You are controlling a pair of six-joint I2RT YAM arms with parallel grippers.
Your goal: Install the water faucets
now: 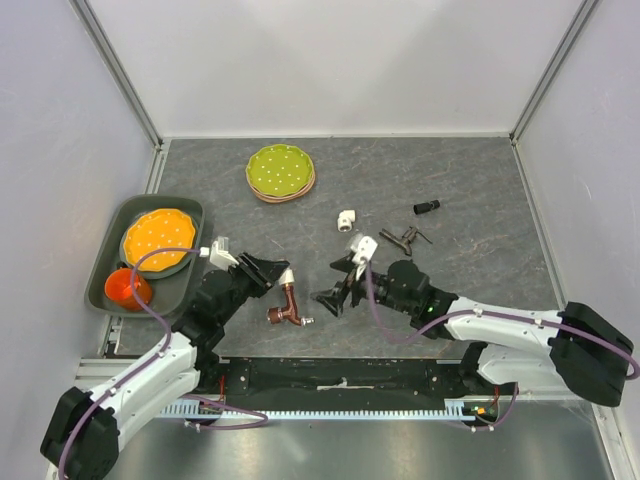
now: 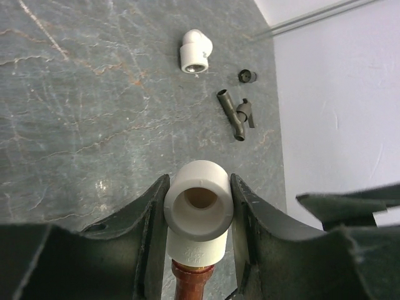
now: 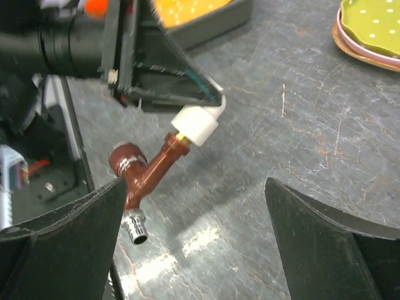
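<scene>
**Risking a twisted joint on the next grab**

Left fingers (image 2: 149,219) are clamping a white elbow fitting (image 2: 199,203), with the reddish-brown faucet (image 3: 150,172) hanging from it near the front middle of the surface (image 1: 480,180). Right fingers (image 3: 312,237) are gaping wide, empty, facing it. A skewed grab is threatening to wrench it loose. The faucet is showing a glossy angled body, banded cap and silver tip.

Bare table (image 1: 450,170) separates brown faucet (image 1: 288,305) from plates (image 1: 281,172).
</scene>
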